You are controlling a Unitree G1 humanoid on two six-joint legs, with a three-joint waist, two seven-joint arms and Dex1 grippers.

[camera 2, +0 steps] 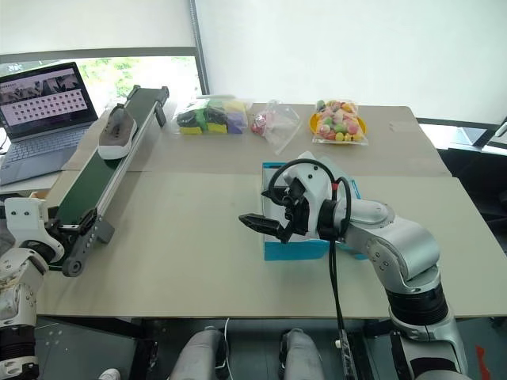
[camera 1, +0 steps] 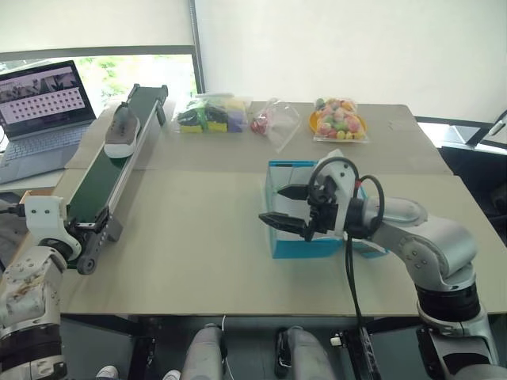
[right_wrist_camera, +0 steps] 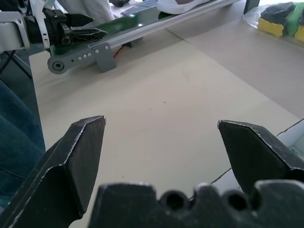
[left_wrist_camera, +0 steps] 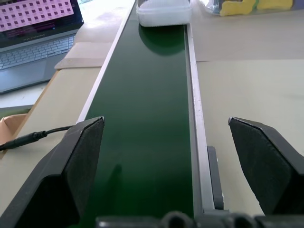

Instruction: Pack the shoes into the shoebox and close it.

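Left eye view: the blue shoebox point(camera 1: 295, 242) stands open on the counter point(camera 1: 190, 229), its contents hidden by the right gripper point(camera 1: 287, 205), fingers spread. One grey shoe point(camera 1: 123, 130) lies on the conveyor belt point(camera 1: 103, 180); the left gripper point(left_wrist_camera: 166, 161) is spread.

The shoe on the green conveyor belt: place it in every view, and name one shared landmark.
Left eye: shoe, upper left, on the belt's far half.
Right eye: same.
Left wrist: pale sole, belt's far end.
Right wrist: sole, top edge.
Landmark: green conveyor belt.
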